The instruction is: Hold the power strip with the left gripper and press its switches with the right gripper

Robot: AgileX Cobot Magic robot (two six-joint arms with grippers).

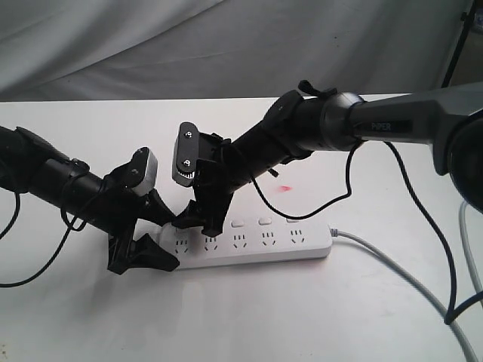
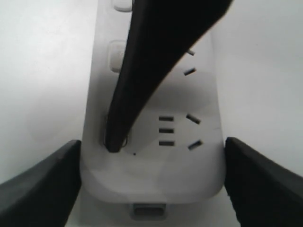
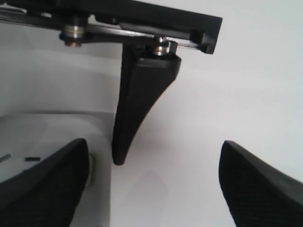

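Note:
The white power strip lies flat on the white table. My left gripper, on the all-black arm, straddles the strip's left end. In the left wrist view both fingers press the strip's sides, so it is shut on the strip. My right gripper, on the PIPER arm, reaches in from the right with its jaws wide open. One right finger rests its tip on the switch nearest that end. More switches show further along. In the right wrist view the right gripper holds nothing.
The strip's grey cord runs off to the front right. Black cables hang from the right arm and loop over the table. A small red dot lies on the table behind the strip. Grey cloth hangs at the back.

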